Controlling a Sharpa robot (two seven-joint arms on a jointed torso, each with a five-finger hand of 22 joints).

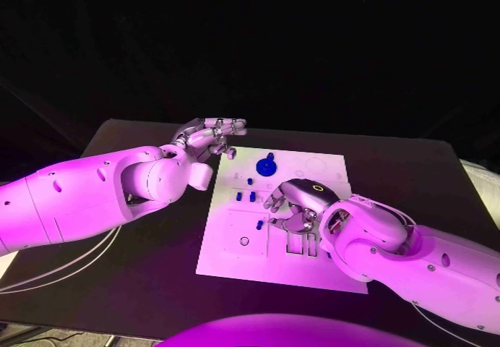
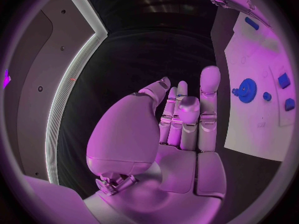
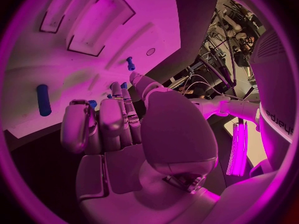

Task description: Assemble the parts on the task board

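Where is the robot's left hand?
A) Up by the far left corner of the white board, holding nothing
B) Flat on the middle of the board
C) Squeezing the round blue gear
A: the left hand hovers by the task board's far left corner, fingers apart, away from the blue gear.

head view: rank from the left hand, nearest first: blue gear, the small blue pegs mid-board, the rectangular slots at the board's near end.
From the left hand, off the task board's far-left corner:
1. Blue gear, far part of the board, just right of the hand.
2. Small blue pegs, mid-board, beside the right hand.
3. Rectangular slots, near end, partly under the right arm.
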